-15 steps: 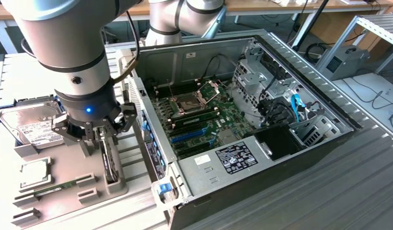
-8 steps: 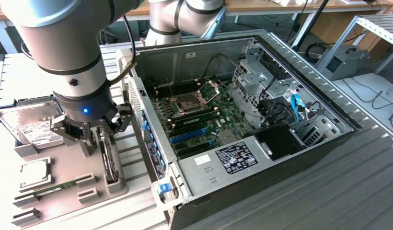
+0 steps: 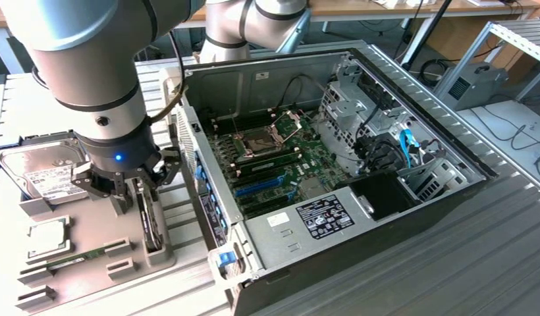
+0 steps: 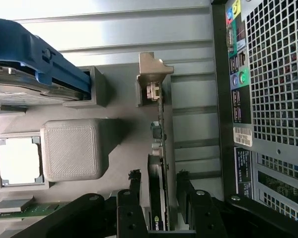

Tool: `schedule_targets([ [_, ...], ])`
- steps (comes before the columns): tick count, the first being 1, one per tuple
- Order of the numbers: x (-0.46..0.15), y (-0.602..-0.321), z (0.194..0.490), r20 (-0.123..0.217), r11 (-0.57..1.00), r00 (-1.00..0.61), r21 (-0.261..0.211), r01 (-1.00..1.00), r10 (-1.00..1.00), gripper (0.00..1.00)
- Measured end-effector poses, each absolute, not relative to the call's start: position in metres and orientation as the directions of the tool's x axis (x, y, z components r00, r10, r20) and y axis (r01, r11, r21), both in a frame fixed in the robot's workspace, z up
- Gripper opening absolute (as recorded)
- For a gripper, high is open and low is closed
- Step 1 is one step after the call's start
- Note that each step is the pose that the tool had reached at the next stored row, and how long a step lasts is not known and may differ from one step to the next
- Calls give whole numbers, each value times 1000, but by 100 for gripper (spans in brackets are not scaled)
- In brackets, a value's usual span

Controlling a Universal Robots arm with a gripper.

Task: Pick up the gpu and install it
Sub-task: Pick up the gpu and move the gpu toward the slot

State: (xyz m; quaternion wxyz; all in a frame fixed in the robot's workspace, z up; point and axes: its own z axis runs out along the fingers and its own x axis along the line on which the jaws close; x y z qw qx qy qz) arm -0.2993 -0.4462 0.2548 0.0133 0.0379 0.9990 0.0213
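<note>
Between jaws: gpu (image 4: 161, 148) on edge in slot of grey holder tray (image 3: 90, 227), silver bracket end pointing away from gripper (image 4: 158, 174). Jaws spread, one finger (image 4: 134, 181) on each flat side of card; slim gaps seem to remain, contact hard to judge. Gripper (image 3: 134, 194) low over gpu (image 3: 149, 220). Beyond one finger: open computer case (image 3: 340, 164), near. Beyond other finger: grey block (image 4: 72, 148), CPU (image 4: 19, 159), hard drive (image 3: 46, 168), RAM stick (image 3: 72, 258).
</note>
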Motion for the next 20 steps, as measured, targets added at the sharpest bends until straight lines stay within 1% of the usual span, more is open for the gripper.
schedule_targets([
  [7, -300, -440, 242, -25, 996, -997, 44, 75, 76, 42],
  [16, -301, -439, 241, -25, 996, -997, 44, 75, 76, 42],
  [17, -301, -439, 241, -25, 996, -997, 44, 75, 76, 41],
  [19, -301, -439, 241, -25, 996, -997, 43, 75, 76, 29],
  [20, -301, -439, 241, -25, 996, -997, 43, 75, 76, 29],
])
